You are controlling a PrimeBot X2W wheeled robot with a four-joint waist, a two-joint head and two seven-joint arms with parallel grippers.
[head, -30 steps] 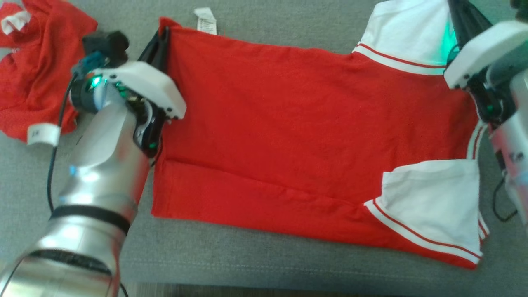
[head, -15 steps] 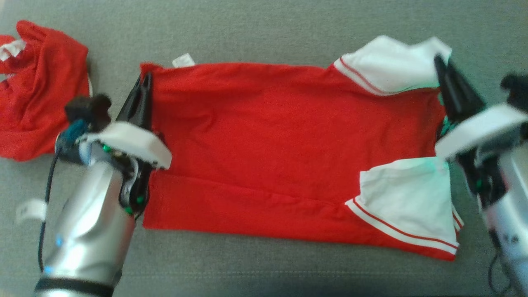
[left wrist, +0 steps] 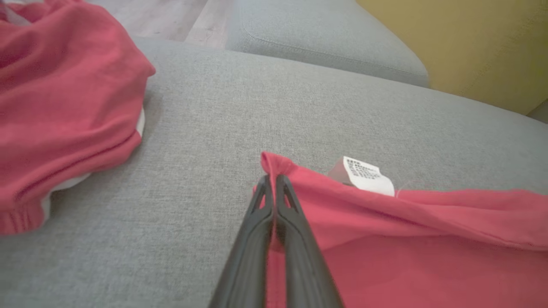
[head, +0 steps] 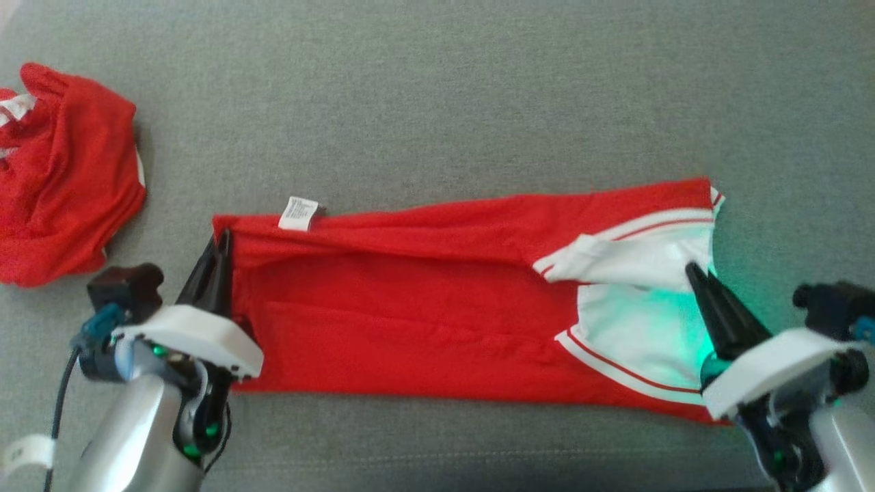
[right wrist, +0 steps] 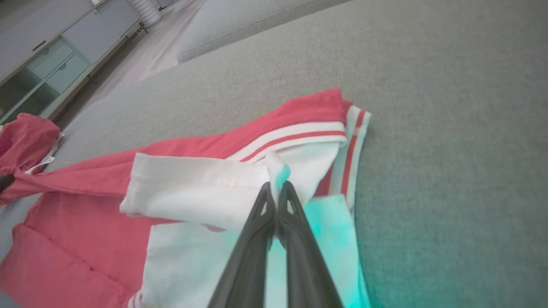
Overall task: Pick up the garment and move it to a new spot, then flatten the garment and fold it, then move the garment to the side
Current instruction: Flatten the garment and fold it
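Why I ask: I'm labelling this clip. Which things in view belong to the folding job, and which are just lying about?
Job: red and white shirt; left gripper, shut on its hem corner; right gripper, shut on its white sleeve.
Lying about: crumpled red garment at the far left; grey cushion underneath.

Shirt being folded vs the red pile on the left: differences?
Shirt lies stretched long and flat; pile is crumpled in a heap. Left end effector and right end effector pinch the shirt's ends; nothing touches the pile. Both: red with white trim, on the grey cushion.
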